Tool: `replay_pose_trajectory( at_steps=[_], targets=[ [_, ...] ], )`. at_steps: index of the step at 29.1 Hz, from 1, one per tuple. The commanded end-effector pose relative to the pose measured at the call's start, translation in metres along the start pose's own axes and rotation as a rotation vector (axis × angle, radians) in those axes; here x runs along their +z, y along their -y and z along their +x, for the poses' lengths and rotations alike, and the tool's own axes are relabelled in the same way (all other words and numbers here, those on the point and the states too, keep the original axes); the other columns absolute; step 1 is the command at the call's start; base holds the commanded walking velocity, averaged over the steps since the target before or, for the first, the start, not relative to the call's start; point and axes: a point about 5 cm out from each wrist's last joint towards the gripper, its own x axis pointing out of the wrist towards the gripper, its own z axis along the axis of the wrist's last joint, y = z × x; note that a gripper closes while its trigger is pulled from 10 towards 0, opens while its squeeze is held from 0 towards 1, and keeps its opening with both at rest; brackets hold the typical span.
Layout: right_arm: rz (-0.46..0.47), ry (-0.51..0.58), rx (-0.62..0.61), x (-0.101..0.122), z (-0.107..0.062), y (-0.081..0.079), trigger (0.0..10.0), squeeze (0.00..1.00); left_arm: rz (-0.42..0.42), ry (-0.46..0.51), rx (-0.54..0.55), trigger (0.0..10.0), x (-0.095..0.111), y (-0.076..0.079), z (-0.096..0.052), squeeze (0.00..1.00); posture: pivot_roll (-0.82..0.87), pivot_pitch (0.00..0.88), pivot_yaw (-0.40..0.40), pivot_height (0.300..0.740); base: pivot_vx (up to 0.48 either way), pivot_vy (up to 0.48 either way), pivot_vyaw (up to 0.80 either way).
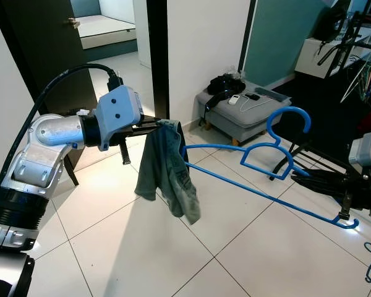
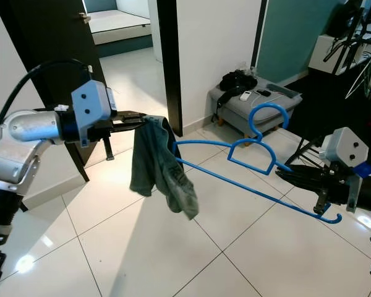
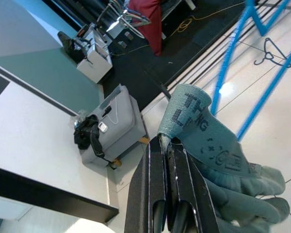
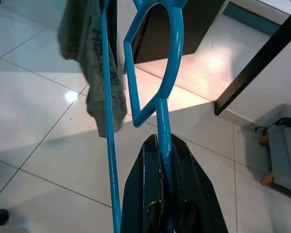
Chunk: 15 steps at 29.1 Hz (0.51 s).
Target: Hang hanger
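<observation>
Your right gripper (image 2: 318,185) clamps the blue hanger (image 2: 253,164) at a slant so its far end meets the green garment (image 2: 157,164), pinched up by your left gripper (image 2: 142,120).

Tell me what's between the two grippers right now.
The blue hanger spans the gap from the right gripper, shut on one end, to the left gripper, which pinches a grey-green garment at the other end, seen from both eye views.
</observation>
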Motion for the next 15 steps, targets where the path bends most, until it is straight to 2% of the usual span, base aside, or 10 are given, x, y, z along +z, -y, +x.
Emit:
replay_pose_trajectory(
  at_steps=[1, 8, 9, 13, 15],
  targets=[
    [-0.014, 0.001, 0.006, 0.001, 0.003, 0.000, 10.0, 0.00, 0.011, 0.003, -0.021, 10.0, 0.004, 0.000, 0.002, 0.00, -0.08, 0.000, 0.009, 0.740, 0.000, 0.000, 0.00],
    [-0.019, 0.032, 0.019, 0.003, 0.013, -0.001, 10.0, 0.00, -0.011, 0.069, -0.121, 10.0, 0.011, 0.020, 0.016, 0.00, -0.08, 0.000, 0.008, 0.740, 0.000, 0.000, 0.00],
    [-0.012, 0.050, 0.043, 0.003, 0.022, -0.006, 10.0, 0.00, -0.024, 0.112, -0.174, 10.0, 0.018, 0.030, 0.024, 0.00, -0.08, 0.000, 0.008, 0.740, 0.000, 0.000, 0.00],
    [-0.008, 0.055, 0.060, 0.003, 0.026, -0.009, 10.0, 0.00, -0.028, 0.129, -0.190, 10.0, 0.021, 0.034, 0.027, 0.00, -0.08, 0.000, 0.008, 0.740, 0.000, 0.000, 0.00],
    [0.002, 0.068, 0.100, 0.003, 0.034, -0.017, 10.0, 0.00, -0.028, 0.143, -0.210, 10.0, 0.023, 0.039, 0.031, 0.00, -0.07, 0.000, 0.014, 0.740, 0.000, 0.000, 0.00]
  ],
)
